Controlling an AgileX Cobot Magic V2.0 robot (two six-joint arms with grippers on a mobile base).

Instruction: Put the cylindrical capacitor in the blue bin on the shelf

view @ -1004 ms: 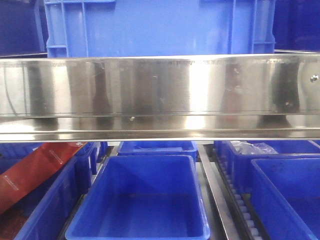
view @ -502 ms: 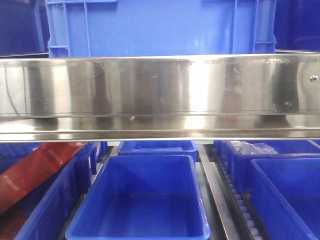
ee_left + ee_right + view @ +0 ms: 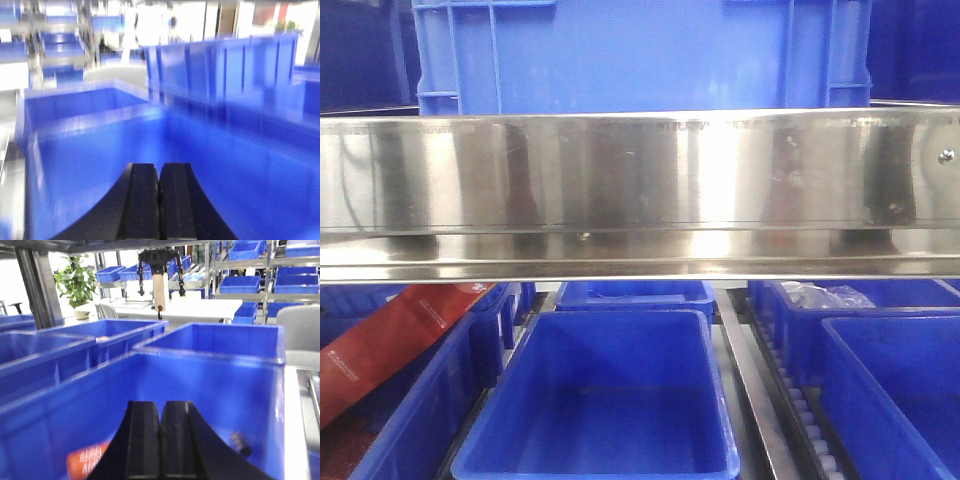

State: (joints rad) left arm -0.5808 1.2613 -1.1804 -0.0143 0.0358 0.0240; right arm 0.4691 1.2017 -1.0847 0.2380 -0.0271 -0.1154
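Note:
The cylindrical capacitor, small, dark and blurred, lies on the floor of a blue bin in the right wrist view, to the right of my right gripper. That gripper is shut and empty, clear of the capacitor. My left gripper is shut and empty above the inside of another blue bin; that view is motion-blurred. The shelf's shiny steel front rail spans the front view, with an empty blue bin below it. Neither gripper shows in the front view.
An orange cylinder with white print lies in the same bin, left of my right gripper. A large blue crate stands above the rail. More blue bins, a red packet and a roller track lie below.
The blue crate above the rail sits a touch further right in the front view than a second ago. Reflections on the rail have shifted slightly. Nothing else differs.

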